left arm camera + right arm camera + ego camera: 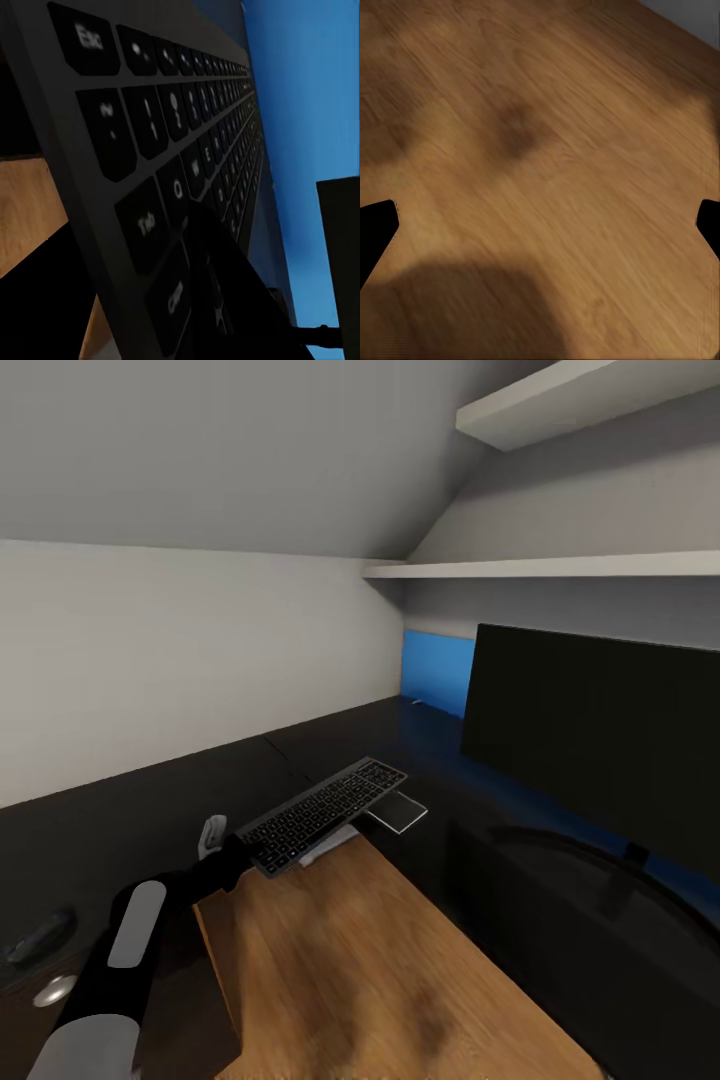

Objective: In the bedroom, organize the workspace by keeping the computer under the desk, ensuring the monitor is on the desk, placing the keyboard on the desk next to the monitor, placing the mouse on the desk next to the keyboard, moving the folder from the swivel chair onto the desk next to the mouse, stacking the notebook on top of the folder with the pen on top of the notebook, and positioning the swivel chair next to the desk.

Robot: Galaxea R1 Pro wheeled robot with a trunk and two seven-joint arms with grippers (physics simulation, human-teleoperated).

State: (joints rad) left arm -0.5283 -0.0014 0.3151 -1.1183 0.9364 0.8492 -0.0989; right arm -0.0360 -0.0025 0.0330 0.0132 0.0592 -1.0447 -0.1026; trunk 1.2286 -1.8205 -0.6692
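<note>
Two pale shelves (560,568) ran along the grey wall up top, one above the other. Below, a wood plank floor (370,970) showed warm and brown, and a small grey flat pad (397,811) lay on the dark desk.

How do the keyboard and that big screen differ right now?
The keyboard is slim, grey-framed with black keys, and held tilted by the left gripper at one end. The monitor is far larger, blank black, standing upright on the desk. Both are dark and rectangular.
</note>
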